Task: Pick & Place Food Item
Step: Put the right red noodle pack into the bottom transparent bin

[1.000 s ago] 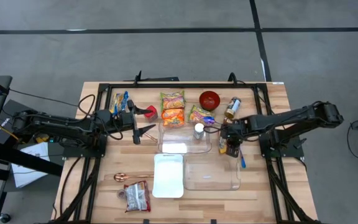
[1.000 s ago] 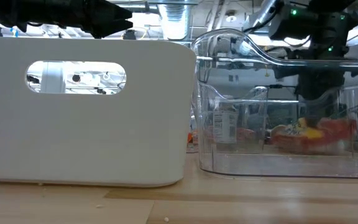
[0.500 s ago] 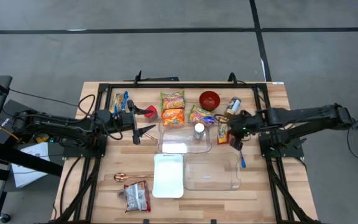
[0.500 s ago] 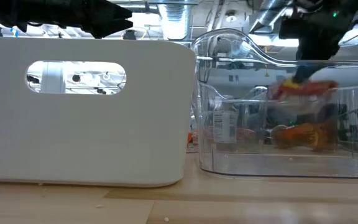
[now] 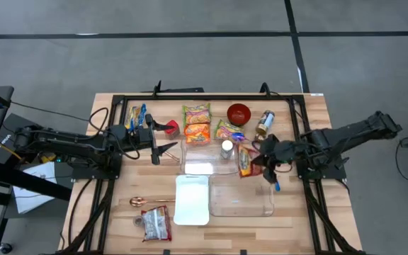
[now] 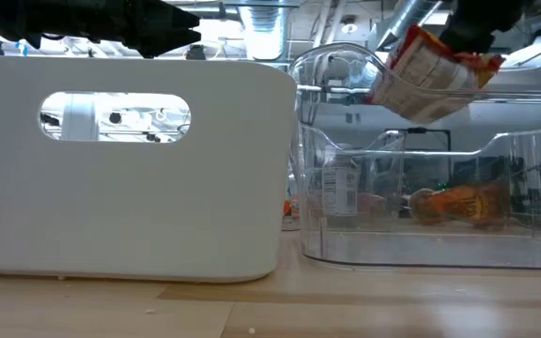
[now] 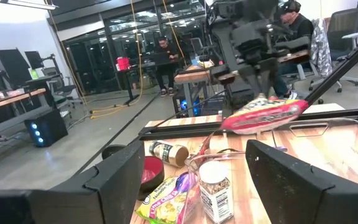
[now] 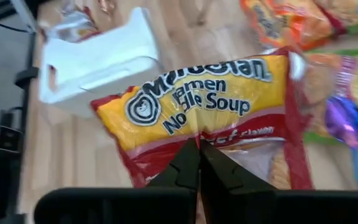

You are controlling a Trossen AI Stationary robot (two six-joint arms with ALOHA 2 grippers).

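Right gripper (image 5: 262, 161) pinched shut on a ramen packet (image 5: 244, 160), edge clamped between the fingertips (image 8: 197, 163). Packet lifted clear of the table (image 5: 310, 212), hanging tilted by the far edge of the clear bin (image 5: 242, 200), just beside the smaller clear container (image 5: 210, 157) holding a jar (image 5: 227, 149). Same packet seen above the bin wall in the low view (image 6: 432, 70). White bin (image 5: 192, 200) left of the clear one. Left gripper (image 5: 163, 148) spread open, empty, parked over the table's left side.
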